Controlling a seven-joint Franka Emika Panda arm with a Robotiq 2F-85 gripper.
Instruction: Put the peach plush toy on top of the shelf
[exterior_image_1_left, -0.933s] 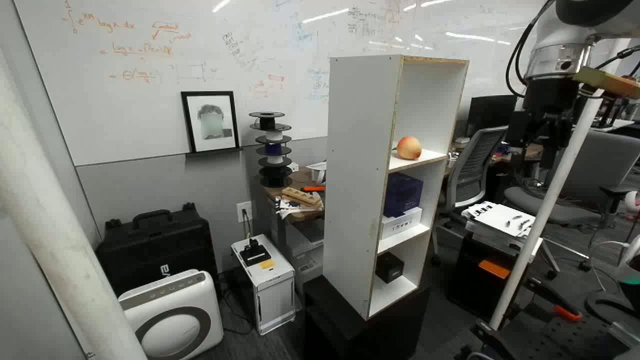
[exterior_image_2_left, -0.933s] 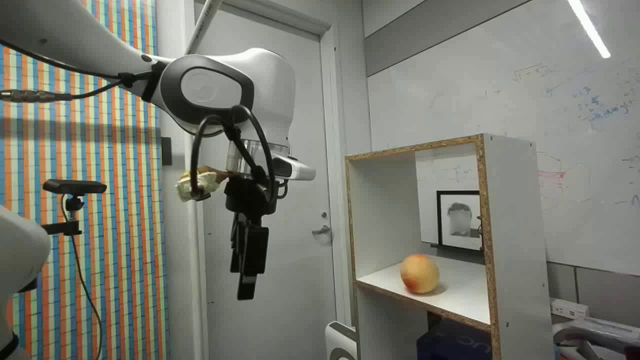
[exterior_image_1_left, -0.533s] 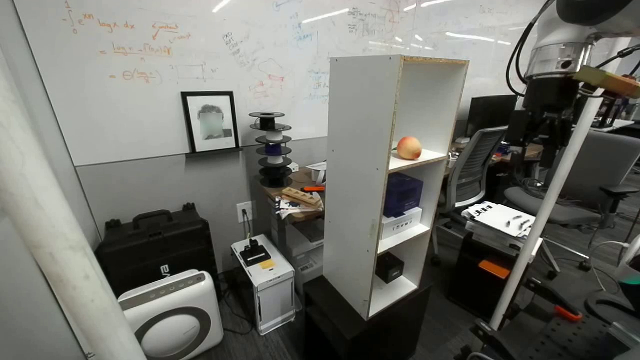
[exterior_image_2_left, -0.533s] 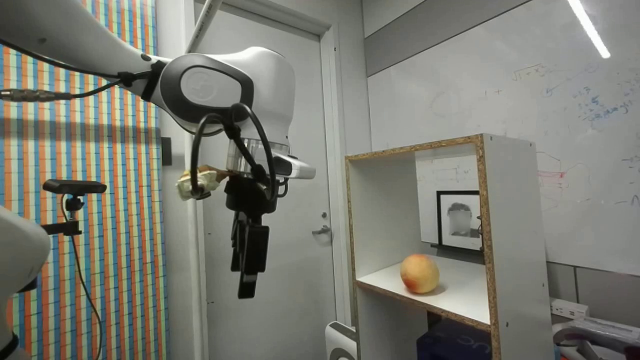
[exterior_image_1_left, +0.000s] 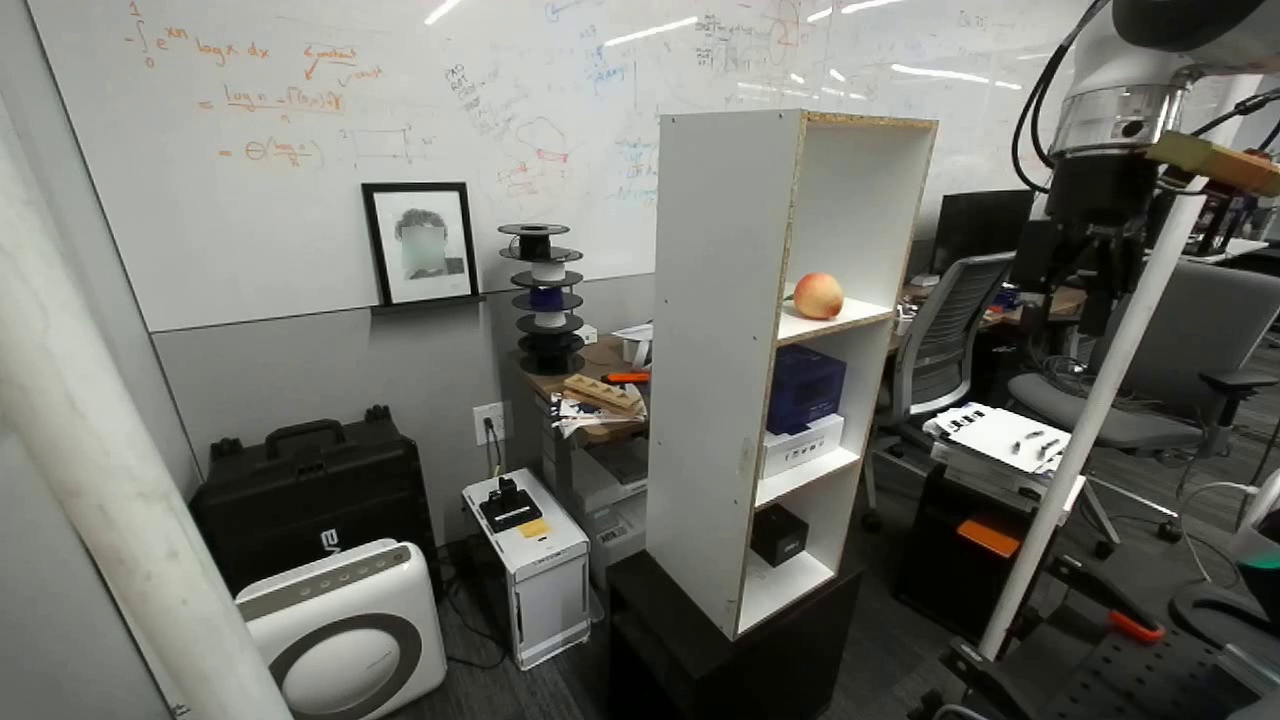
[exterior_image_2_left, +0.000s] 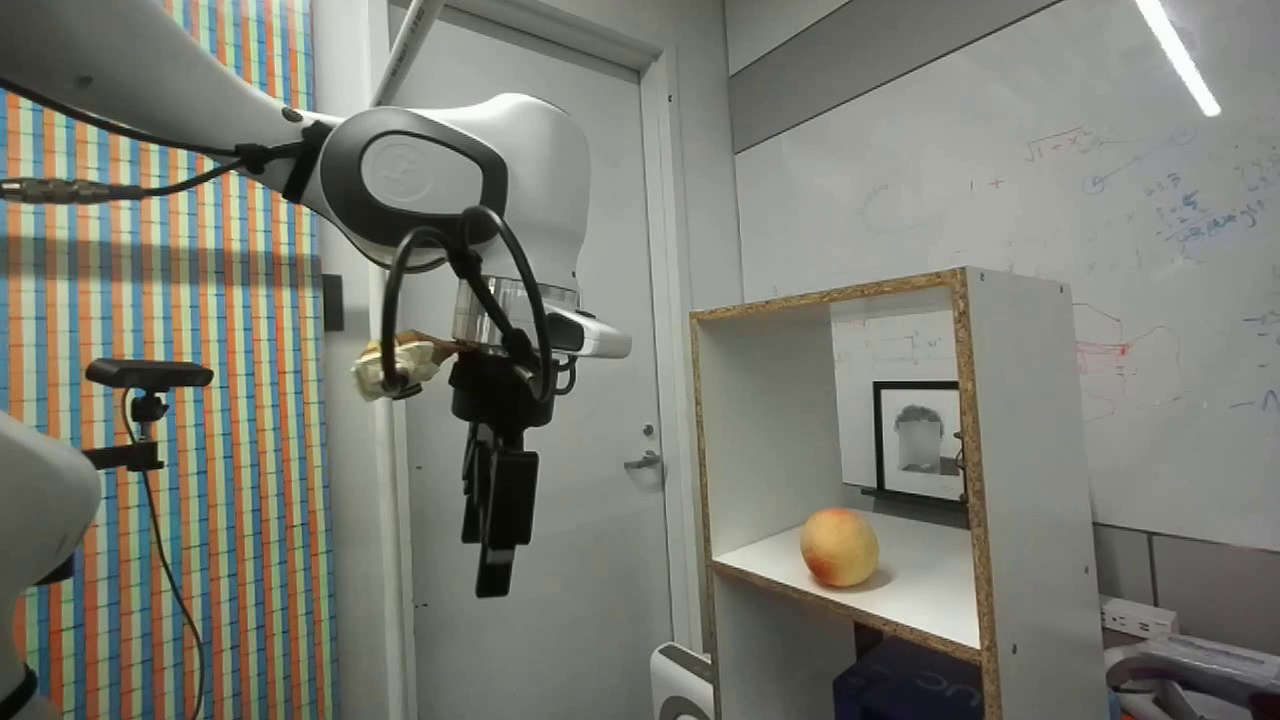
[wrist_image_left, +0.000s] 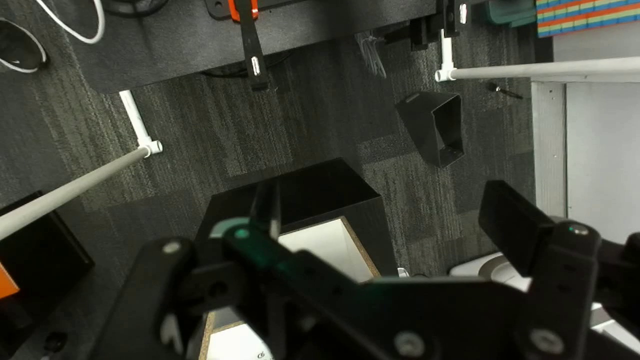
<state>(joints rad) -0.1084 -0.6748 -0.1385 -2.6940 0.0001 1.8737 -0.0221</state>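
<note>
Peach (exterior_image_1_left: 818, 297) sits inside the shelf (exterior_image_1_left: 722, 330); the whiteboard (exterior_image_1_left: 430, 105) reads "log x dx".

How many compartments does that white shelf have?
3 in the shelf: top compartment, holding the peach plush toy; middle compartment, with blue box and white box; bottom compartment, with black box.

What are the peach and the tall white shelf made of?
The peach toy looks matte, perhaps plush or foam: it shows no shiny spot. The shelf is probably chipboard with a smooth white coating: speckled brown chips show along its front edges.
</note>
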